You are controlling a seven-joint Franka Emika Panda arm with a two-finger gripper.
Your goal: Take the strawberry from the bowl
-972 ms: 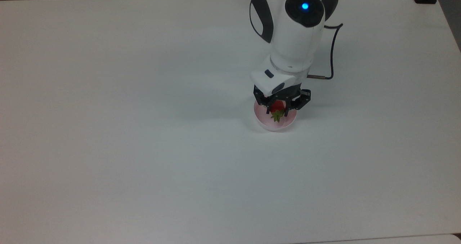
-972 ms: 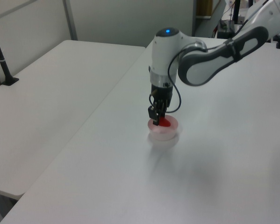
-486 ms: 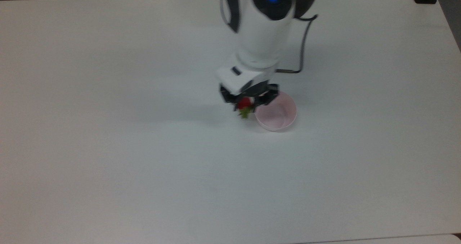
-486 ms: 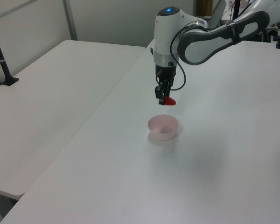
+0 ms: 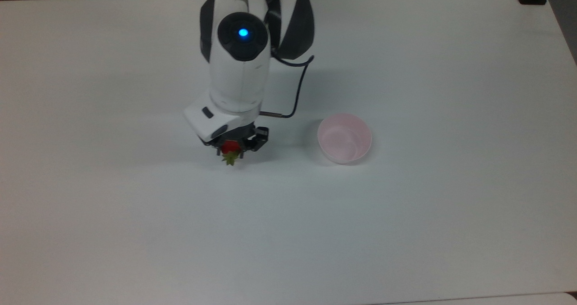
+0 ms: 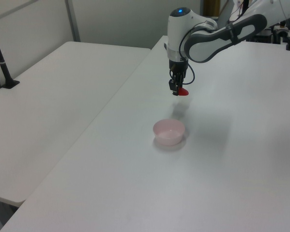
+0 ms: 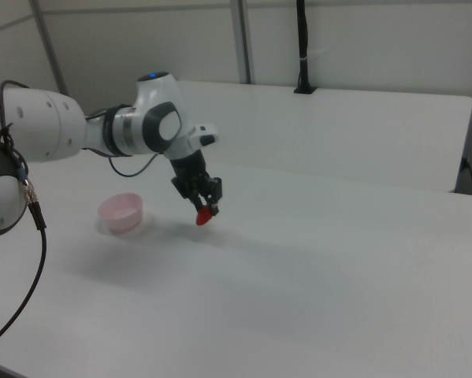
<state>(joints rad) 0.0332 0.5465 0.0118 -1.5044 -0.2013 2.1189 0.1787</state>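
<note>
The strawberry hangs clamped between the two dark fingers of the gripper, lifted off the white table and well outside the bowl. In the top view its red body sits mostly under the gripper and its green leafy cap sticks out toward the near edge of the table, so its long axis runs roughly far to near, cap end nearer. In the right view the strawberry shows as a red lump just below the fingertips, tilted downward, with open air between it and the table surface; its cap is too small to make out there. In the left view the fruit pokes out to the left view's right of the gripper, above a soft shadow on the table. The pale pink bowl stands upright and holds nothing, well apart from the fruit: to the top view's right of it, nearer the camera in the left view, and to the right view's left. The white arm, with a blue light on its top joint, points the gripper straight down, and a black cable loops beside the wrist.
</note>
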